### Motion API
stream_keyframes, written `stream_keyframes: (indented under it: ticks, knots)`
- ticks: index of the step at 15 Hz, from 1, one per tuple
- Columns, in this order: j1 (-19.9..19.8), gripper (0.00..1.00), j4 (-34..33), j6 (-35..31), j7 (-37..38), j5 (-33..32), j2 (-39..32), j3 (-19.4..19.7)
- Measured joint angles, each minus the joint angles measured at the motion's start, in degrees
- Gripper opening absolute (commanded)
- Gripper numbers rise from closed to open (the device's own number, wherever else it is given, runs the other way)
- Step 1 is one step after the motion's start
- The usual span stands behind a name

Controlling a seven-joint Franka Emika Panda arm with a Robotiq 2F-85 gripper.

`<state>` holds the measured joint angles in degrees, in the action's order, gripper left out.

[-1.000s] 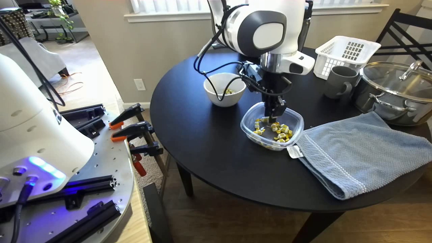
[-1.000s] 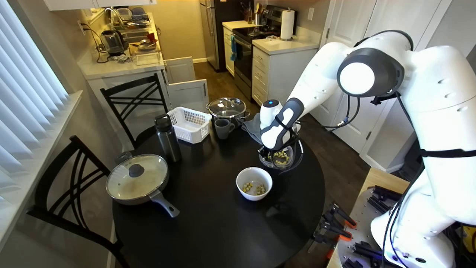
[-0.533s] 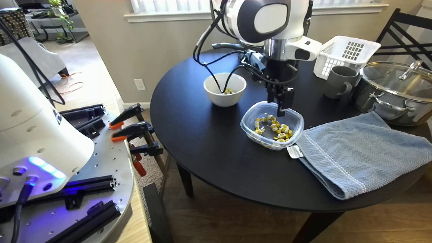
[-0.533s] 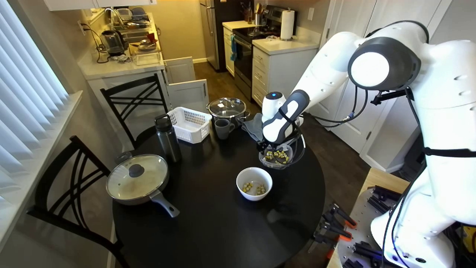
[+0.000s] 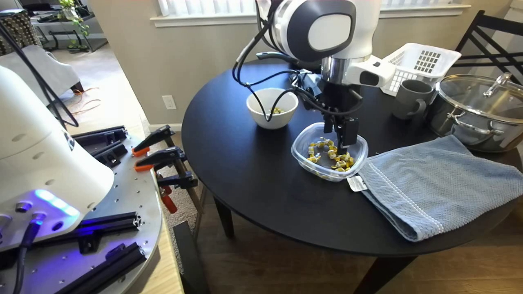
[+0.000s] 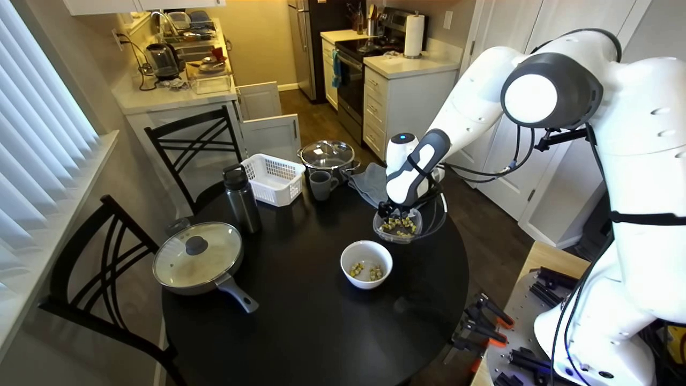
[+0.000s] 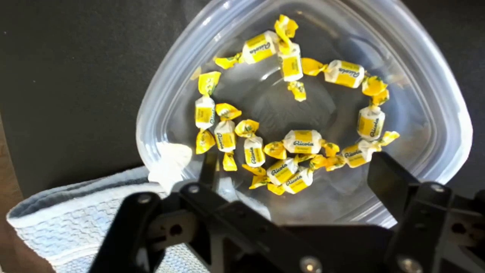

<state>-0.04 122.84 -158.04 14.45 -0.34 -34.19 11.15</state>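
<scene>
Plainly empty, the fingers (image 7: 388, 180) stand wide apart over the candies (image 7: 303, 141) in the tub (image 7: 462, 129). Each should be light, hard and slightly slippery; best pinched across the middle, not by the twisted ends (image 7: 275, 150).

The arm (image 6: 646, 177) is white and rounded, its discs (image 6: 530, 99) ringed dark grey, with a silver collar (image 5: 333, 70), looped black cables (image 5: 264, 29) and a black strap (image 6: 648, 219). Blue light (image 5: 56, 202) glows on the base (image 5: 77, 171). The end effector (image 7: 297, 168) is black, dotted with silvery screws (image 7: 310, 264).
</scene>
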Motion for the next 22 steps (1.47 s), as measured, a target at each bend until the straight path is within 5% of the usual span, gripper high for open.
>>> stream_keyframes:
  ticks: [18, 20, 22]
  knots:
    - [0.32, 1.0, -4.44, -1.24, 5.01, 0.54, -7.09, 1.39]
    - [0.42, 0.74, -5.09, -1.55, 5.51, 1.23, -8.19, 1.3]
    - [0.5, 0.6, -5.64, -1.91, 5.87, 2.15, -9.2, 1.15]
